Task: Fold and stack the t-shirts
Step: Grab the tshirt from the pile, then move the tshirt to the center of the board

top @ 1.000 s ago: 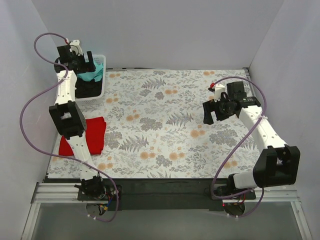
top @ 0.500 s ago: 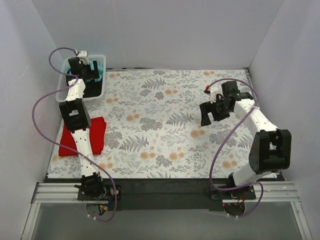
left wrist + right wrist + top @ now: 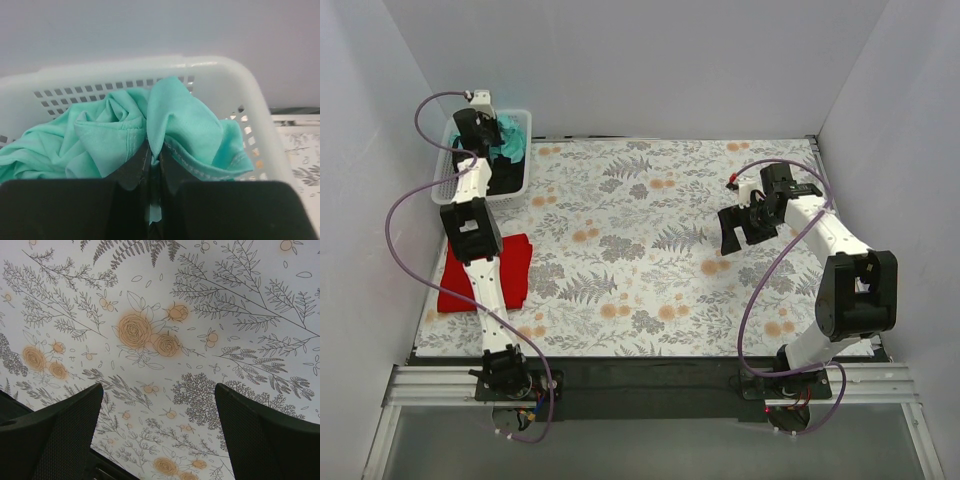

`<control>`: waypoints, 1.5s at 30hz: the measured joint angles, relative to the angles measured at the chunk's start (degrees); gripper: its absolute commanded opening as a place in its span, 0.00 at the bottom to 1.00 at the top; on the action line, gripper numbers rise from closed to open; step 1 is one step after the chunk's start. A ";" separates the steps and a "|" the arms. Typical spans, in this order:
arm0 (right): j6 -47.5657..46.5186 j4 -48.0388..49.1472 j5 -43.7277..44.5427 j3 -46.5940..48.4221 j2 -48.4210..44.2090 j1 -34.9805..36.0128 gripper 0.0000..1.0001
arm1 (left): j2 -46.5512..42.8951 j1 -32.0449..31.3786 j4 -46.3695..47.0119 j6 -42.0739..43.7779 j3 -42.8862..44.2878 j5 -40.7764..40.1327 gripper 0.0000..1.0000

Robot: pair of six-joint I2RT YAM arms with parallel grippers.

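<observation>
A crumpled teal t-shirt (image 3: 170, 125) lies in the white basket (image 3: 250, 95) at the back left. My left gripper (image 3: 154, 150) is shut on a fold of that teal t-shirt (image 3: 508, 135), inside the basket (image 3: 525, 180). A dark garment (image 3: 503, 177) lies lower in the basket. A folded red t-shirt (image 3: 510, 265) rests flat on the cloth at the left, partly hidden by the left arm. My right gripper (image 3: 738, 232) hovers open over the right side of the table; in the right wrist view it (image 3: 159, 395) holds nothing above the floral cloth (image 3: 165, 315).
The table is covered by a floral-print cloth (image 3: 660, 250). White walls enclose the back and both sides. The basket's perforated rim (image 3: 125, 67) stands just beyond the left fingers. A purple cable (image 3: 400, 200) loops beside the left arm.
My left gripper has dropped into the basket and shut on the teal t-shirt. The right arm shifted slightly left, its gripper still open.
</observation>
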 measured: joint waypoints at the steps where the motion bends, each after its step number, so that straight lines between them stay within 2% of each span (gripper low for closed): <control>1: 0.00 -0.02 0.00 0.20 0.02 0.00 0.98 | -0.52 0.00 0.13 -0.22 -0.02 0.46 0.00; 6: 0.00 0.02 -0.74 1.14 0.00 0.00 0.98 | -7.43 -0.26 -1.46 -1.07 -2.71 4.02 0.00; 12: 0.02 -0.07 -1.95 1.81 -0.52 0.00 0.98 | -22.67 -3.34 -3.98 -2.16 -4.02 7.43 0.00; 16: 0.02 -0.04 -2.12 1.92 -2.80 0.00 0.98 | -32.41 -9.46 -3.56 -2.60 -2.21 8.83 0.00; 21: 0.02 -0.02 -1.57 1.92 -6.73 0.00 0.98 | -41.35 -22.58 -2.49 -2.54 -0.85 9.92 0.00; 24: 0.02 -0.04 -1.09 1.92 -8.44 0.00 0.98 | -43.30 -29.38 -2.38 -3.28 0.68 10.03 0.00; 29: 0.02 -0.04 -0.26 1.92 -9.44 0.00 0.98 | -43.89 -34.95 -2.69 -5.42 2.27 8.94 0.00; 31: 0.02 -0.04 -0.02 1.92 -9.44 -0.04 0.98 | -45.05 -36.68 -2.67 -6.56 0.35 8.28 0.00; 36: -0.13 -0.11 0.04 1.92 -9.86 -0.63 0.98 | -53.75 -38.51 -3.13 -12.52 -15.96 8.48 0.00; 41: -1.90 -0.35 0.11 1.92 -12.24 -1.31 0.98 | -66.10 -36.87 -0.68 -22.51 -45.35 11.98 0.01; 43: -2.97 -0.46 0.11 1.90 -13.20 -1.53 0.98 | -69.88 -33.88 -0.35 -25.88 -57.20 14.69 0.14; 44: -3.58 -0.48 0.13 1.88 -13.46 -1.55 0.98 | -71.01 -31.85 -0.92 -27.02 -61.99 15.82 0.28; 45: -4.28 -0.52 0.11 1.81 -13.55 -1.55 0.98 | -72.08 -29.20 -1.29 -27.50 -66.86 16.65 0.31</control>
